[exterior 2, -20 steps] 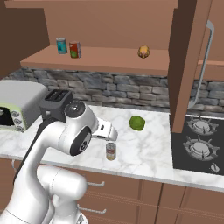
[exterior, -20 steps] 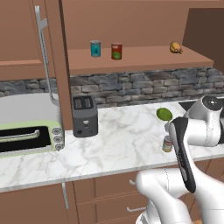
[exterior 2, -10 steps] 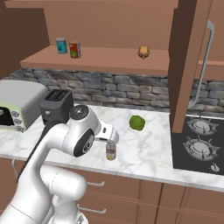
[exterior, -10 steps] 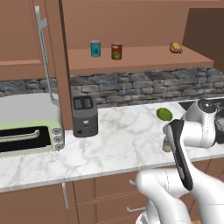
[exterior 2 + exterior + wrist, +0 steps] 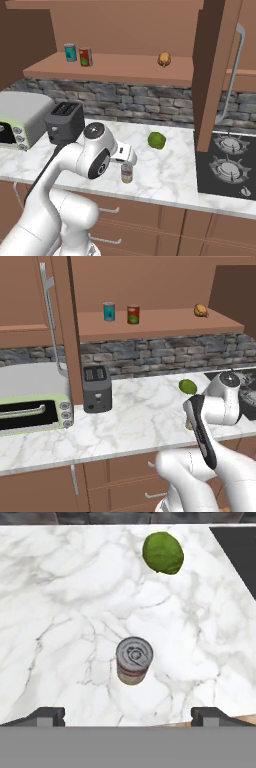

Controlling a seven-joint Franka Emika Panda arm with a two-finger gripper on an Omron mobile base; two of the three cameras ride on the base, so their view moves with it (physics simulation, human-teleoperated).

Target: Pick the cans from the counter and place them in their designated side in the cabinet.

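Note:
A cream-yellow can (image 5: 134, 660) with a silvery lid stands upright on the white marble counter (image 5: 65, 612), near its front edge. My gripper (image 5: 128, 717) hangs just above it, open, with the can centred between the two fingertips and nothing held. From the right base view the hand (image 5: 123, 152) sits right over that can (image 5: 126, 173). The red can (image 5: 133, 314) stands on the cabinet shelf (image 5: 165, 323) beside the teal-blue can (image 5: 109, 311); both also show at the shelf's left end, red (image 5: 85, 56) and teal (image 5: 70, 52).
A green lime (image 5: 163, 552) lies on the counter beyond the can. An orange-brown food item (image 5: 164, 59) sits on the other shelf half. A toaster (image 5: 96, 388) and a toaster oven (image 5: 30, 406) stand left. The stove (image 5: 230, 165) is right. An open cabinet door (image 5: 62, 326) hangs by the toaster.
The arm has folded lower and the hand has sunk a little closer over the cream-yellow can. The jaws have stayed open and the cans have not moved.

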